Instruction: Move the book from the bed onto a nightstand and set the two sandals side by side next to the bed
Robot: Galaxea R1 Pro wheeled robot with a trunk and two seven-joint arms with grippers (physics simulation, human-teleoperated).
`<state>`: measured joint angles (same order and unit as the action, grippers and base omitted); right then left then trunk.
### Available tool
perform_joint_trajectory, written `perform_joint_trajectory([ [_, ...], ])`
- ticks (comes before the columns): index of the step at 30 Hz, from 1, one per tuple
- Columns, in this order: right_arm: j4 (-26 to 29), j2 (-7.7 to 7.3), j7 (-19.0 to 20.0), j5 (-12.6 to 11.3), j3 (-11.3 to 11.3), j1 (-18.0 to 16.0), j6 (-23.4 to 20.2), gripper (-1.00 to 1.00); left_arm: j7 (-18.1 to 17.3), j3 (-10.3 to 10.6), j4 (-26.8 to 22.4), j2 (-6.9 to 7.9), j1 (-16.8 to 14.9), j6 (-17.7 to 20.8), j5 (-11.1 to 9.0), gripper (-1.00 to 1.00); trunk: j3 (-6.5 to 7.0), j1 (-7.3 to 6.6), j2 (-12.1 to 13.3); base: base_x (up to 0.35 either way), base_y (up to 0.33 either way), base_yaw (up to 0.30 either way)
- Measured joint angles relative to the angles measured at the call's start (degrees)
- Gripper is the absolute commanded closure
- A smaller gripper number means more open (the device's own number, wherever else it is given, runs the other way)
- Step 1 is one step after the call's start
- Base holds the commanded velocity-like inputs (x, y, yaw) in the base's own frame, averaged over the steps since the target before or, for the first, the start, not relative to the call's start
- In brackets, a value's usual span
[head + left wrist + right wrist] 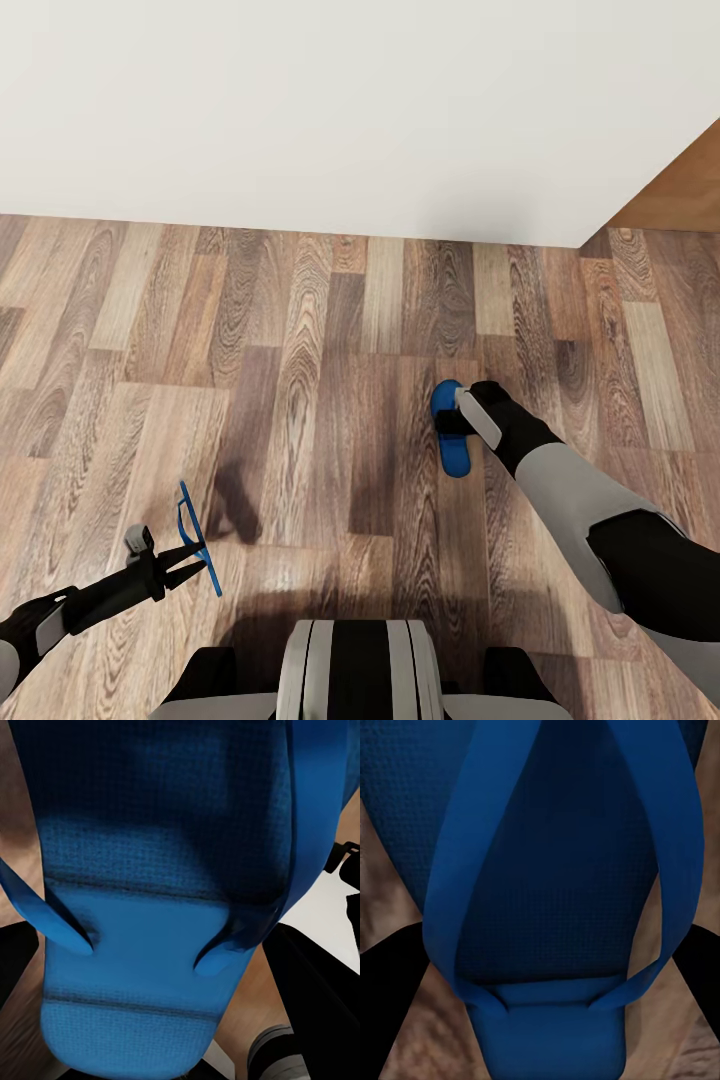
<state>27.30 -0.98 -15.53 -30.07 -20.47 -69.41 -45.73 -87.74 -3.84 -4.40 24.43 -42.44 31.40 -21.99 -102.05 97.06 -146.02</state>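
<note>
Sandals: two, bright blue, flat oval soles with a fine woven-looking texture and smooth curved straps.
Left sandal (pixel 197 541): held on edge off the floor at near left, sole upright and thin as seen from the head view; in the left wrist view (pixel 161 945) its sole lies right up against the camera.
Right sandal (pixel 452 428): sole facing up, right of centre over the planks; whether it touches the floor I cannot tell. The right wrist view (pixel 559 945) looks onto its straps and sole.
Left tool (pixel 178 562): dark fingers set wide apart, holding the left sandal across its width.
Right tool (pixel 462 412): black with a pale grey part behind the fingers, clamped across the right sandal's strap area.
Floor (pixel 300 350): wood planks in mixed brown and tan grain.
Wall (pixel 300 110): plain white, far side.
Door (pixel 680 195): one brown wooden panel, far right.
</note>
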Motion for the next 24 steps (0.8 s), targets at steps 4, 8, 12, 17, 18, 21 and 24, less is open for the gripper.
perform_joint_trajectory([
  [4,0.03,0.0,0.02,0.36,-0.01,0.0,0.0,1.0,0.01,-0.05,0.01,0.0,-0.01,-0.01,-0.02,1.0,0.88,-0.1,0.05,0.0,0.0,0.0],
  [8,0.03,0.0,0.01,0.3,-0.01,0.0,0.0,1.0,0.02,-0.06,0.01,0.23,-0.01,-0.01,-0.02,1.0,1.77,-0.2,0.11,0.0,0.0,0.0],
  [12,0.03,0.0,0.02,0.35,0.03,0.0,0.0,1.0,0.02,-0.04,0.01,0.51,-0.01,-0.01,-0.02,1.0,2.65,-0.31,0.16,0.0,0.0,0.0],
  [17,0.03,0.0,0.03,0.22,0.17,0.0,-0.06,1.0,0.05,-0.03,0.2,0.66,0.0,-0.01,-0.02,1.0,3.76,-0.44,0.23,0.0,0.0,0.0],
  [18,0.03,0.0,0.03,0.1,0.3,0.0,-0.07,1.0,0.07,-0.04,0.26,0.67,0.0,0.01,-0.02,1.0,3.98,-0.46,0.24,0.0,0.0,0.0],
  [21,0.03,0.0,0.03,-0.06,0.49,0.0,-0.04,1.0,0.09,-0.05,0.32,0.73,0.0,0.04,-0.02,1.0,4.65,-0.54,0.28,0.0,0.0,0.0],
  [24,0.03,0.0,0.03,-0.22,0.56,0.0,-0.02,1.0,0.1,-0.06,0.35,0.99,0.0,0.05,-0.02,1.0,5.31,-0.62,0.32,0.0,0.0,0.0],
])
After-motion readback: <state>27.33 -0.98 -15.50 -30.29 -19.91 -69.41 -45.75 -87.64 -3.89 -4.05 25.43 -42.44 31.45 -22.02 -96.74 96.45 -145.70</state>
